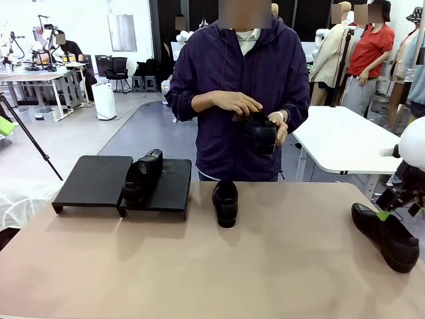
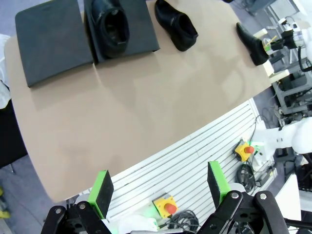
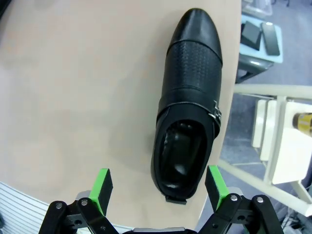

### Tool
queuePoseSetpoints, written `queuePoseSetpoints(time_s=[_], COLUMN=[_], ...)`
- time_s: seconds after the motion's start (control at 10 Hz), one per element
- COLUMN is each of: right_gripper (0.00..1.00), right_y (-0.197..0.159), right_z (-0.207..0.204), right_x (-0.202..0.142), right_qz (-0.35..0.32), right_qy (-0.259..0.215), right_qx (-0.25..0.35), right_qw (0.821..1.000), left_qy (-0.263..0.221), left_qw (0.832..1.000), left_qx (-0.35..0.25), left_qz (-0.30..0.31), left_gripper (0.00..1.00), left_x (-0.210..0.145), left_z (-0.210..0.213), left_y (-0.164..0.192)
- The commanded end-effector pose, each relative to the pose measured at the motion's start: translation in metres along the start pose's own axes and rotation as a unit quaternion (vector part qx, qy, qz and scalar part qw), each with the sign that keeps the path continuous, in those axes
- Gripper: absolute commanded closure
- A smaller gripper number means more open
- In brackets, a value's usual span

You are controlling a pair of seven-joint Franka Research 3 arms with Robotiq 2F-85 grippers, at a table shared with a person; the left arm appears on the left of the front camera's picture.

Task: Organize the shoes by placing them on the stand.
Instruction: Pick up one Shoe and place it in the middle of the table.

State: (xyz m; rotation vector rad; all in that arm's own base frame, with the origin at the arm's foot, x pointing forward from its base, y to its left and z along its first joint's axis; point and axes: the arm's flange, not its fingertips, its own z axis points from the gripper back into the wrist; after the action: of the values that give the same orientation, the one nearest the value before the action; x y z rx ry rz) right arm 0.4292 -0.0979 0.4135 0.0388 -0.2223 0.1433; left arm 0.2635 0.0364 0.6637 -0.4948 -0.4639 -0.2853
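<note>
Now, right claw (image 3: 158, 184): jaws apart over shoe (image 3: 191, 87) at right edge of table (image 3: 73, 97), heel toward me. Glossy leather, likely slippery, light; I'd pinch across stiff heel sides. Left claw (image 2: 160, 187): apart, aloft. Stand (image 1: 93, 178): far left.

**Four shoes, two platforms, two tools**

Shoes: four, all black and alike.
- the shoe on the stand (image 1: 143, 176)
- the shoe in the middle of the tabletop (image 1: 225, 203)
- the shoe at the right edge (image 1: 385, 236)
- the shoe in the person's hands (image 1: 262, 133)

Platforms making up the stand: two, the left platform (image 1: 93, 179) and the right platform (image 1: 174, 189).

Tools: two, the left tool (image 2: 159, 189) and the right tool (image 3: 158, 186).

Tabletop (image 1: 199, 266): one.

Person (image 1: 226, 66) at its far side: one.
</note>
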Motion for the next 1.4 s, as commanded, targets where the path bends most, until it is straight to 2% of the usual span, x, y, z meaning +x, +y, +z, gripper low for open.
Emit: queuePoseSetpoints(time_s=[0.0,0.5,0.8,1.3], right_gripper=[0.0,0.0,0.0,0.0], right_y=[-0.007,-0.008,-0.001,0.002], right_z=[-0.018,-0.038,-0.036,-0.066], right_x=[0.003,0.002,0.002,0.008], right_qz=[0.018,0.01,0.017,0.017], right_qy=[-0.006,0.023,0.033,0.039], right_qx=[0.008,0.017,0.021,0.029], right_qw=[1.0,1.0,0.999,0.999], left_qy=[0.004,0.004,0.004,0.004], left_qw=[1.0,1.0,1.0,1.0], left_qx=[-0.002,-0.002,-0.002,-0.002], left_qz=[-0.009,-0.009,-0.009,-0.009], left_gripper=[0.0,0.0,0.0,0.0], left_x=[0.0,0.0,0.0,0.0], left_z=[0.003,0.003,0.003,0.003], left_y=[0.002,0.002,0.002,0.002])
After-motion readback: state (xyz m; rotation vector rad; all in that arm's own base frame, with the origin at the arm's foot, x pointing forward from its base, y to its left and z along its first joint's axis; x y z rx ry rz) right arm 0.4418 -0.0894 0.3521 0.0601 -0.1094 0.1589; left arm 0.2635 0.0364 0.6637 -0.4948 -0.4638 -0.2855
